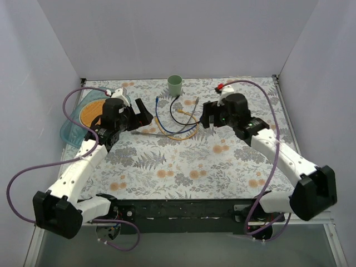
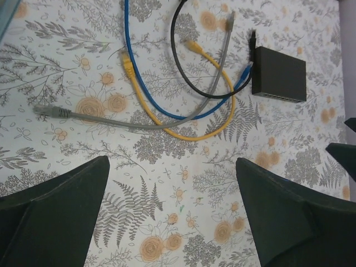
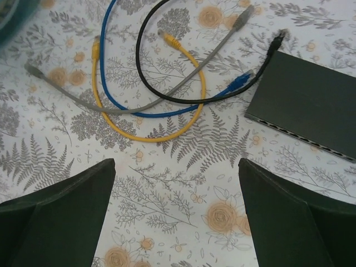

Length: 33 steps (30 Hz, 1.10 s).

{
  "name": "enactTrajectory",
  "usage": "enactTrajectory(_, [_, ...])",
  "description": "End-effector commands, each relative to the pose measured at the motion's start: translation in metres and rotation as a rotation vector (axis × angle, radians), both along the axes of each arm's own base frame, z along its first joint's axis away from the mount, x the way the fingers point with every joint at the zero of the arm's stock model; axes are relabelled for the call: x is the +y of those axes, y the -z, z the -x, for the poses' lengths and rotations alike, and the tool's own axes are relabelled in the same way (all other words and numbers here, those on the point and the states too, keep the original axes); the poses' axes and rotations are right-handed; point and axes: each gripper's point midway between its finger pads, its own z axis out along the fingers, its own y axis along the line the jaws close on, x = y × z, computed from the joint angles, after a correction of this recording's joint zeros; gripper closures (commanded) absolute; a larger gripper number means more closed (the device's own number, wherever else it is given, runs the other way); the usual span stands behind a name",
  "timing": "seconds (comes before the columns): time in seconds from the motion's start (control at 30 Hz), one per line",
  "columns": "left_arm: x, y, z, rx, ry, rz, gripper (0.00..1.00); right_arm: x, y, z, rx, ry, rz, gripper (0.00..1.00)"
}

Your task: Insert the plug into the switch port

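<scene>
Top: left gripper (image 1: 146, 118) and right gripper (image 1: 208, 121) are hovering over the floral cloth (image 1: 183, 167). Left wrist: we're seeing left jaws spread wide, flat dark grey switch box (image 2: 278, 73) upper right. Right wrist: right jaws spread too; blue cable plug (image 3: 239, 83) is lying just beside that box.

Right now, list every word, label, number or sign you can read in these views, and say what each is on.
No text can be read in any view.
Switch: plain top, no label showing; any marks along the socket edge are too small to read.
Cables: no legible print.
Cup: plain.
Tablecloth: floral pattern only.
</scene>
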Motion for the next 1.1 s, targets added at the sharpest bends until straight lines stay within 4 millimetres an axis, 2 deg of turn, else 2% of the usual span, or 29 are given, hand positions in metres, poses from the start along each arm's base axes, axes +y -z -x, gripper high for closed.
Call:
enactTrajectory(0.0, [-0.010,0.007,-0.009,0.049,0.023,0.025,0.02,0.032,0.025,-0.023,-0.009,-0.026,0.137,0.02])
enactTrajectory(0.13, [-0.011,0.035,-0.008,0.145,0.008,0.022,0.02,0.076,0.036,-0.038,-0.018,-0.096,0.154,0.06])
enactTrajectory(0.17, [-0.013,0.042,-0.005,0.168,0.013,0.024,0.02,0.084,0.055,-0.043,0.013,-0.109,0.180,0.07])
enactTrajectory(0.2, [-0.014,0.050,-0.003,0.195,0.017,0.024,0.02,0.096,0.042,-0.053,-0.010,-0.119,0.166,0.09])
enactTrajectory(0.23, [-0.014,0.053,-0.002,0.207,0.014,0.030,0.02,0.107,0.045,-0.054,-0.006,-0.144,0.170,0.10])
enactTrajectory(0.27, [-0.015,0.059,0.000,0.224,0.016,0.031,0.02,0.115,0.063,-0.061,0.018,-0.154,0.199,0.12])
enactTrajectory(0.3, [-0.015,0.063,0.002,0.238,0.021,0.029,0.02,0.124,0.055,-0.069,0.004,-0.160,0.202,0.14])
enactTrajectory(0.33, [-0.015,0.067,0.003,0.251,0.017,0.028,0.02,0.132,0.057,-0.073,0.006,-0.165,0.214,0.15])
enactTrajectory(0.37, [-0.014,0.070,0.004,0.262,0.014,0.026,0.02,0.139,0.078,-0.076,0.039,-0.179,0.241,0.17])
enactTrajectory(0.4, [-0.013,0.074,0.007,0.276,0.010,0.025,0.02,0.147,0.072,-0.082,0.025,-0.191,0.242,0.19])
enactTrajectory(0.43, [-0.011,0.077,0.008,0.285,-0.003,0.019,0.02,0.154,0.090,-0.083,0.048,-0.209,0.265,0.20])
enactTrajectory(0.5, [-0.007,0.083,0.012,0.309,-0.030,0.018,0.02,0.160,0.098,-0.088,0.055,-0.215,0.284,0.23])
enactTrajectory(0.6, [-0.006,0.083,0.015,0.295,-0.037,0.030,0.02,0.168,0.117,-0.094,0.081,-0.238,0.302,0.34])
enactTrajectory(0.67, [-0.007,0.081,0.017,0.281,-0.031,0.044,0.02,0.172,0.128,-0.095,0.099,-0.247,0.305,0.37])
enactTrajectory(0.73, [-0.008,0.080,0.018,0.271,-0.030,0.054,0.02,0.175,0.138,-0.094,0.115,-0.262,0.300,0.53])
enactTrajectory(0.93, [-0.007,0.080,0.020,0.278,-0.031,0.054,0.02,0.173,0.161,-0.102,0.132,-0.213,0.319,0.54])
enactTrajectory(1.07, [-0.005,0.080,0.024,0.283,-0.033,0.049,0.02,0.175,0.162,-0.108,0.117,-0.204,0.322,0.63])
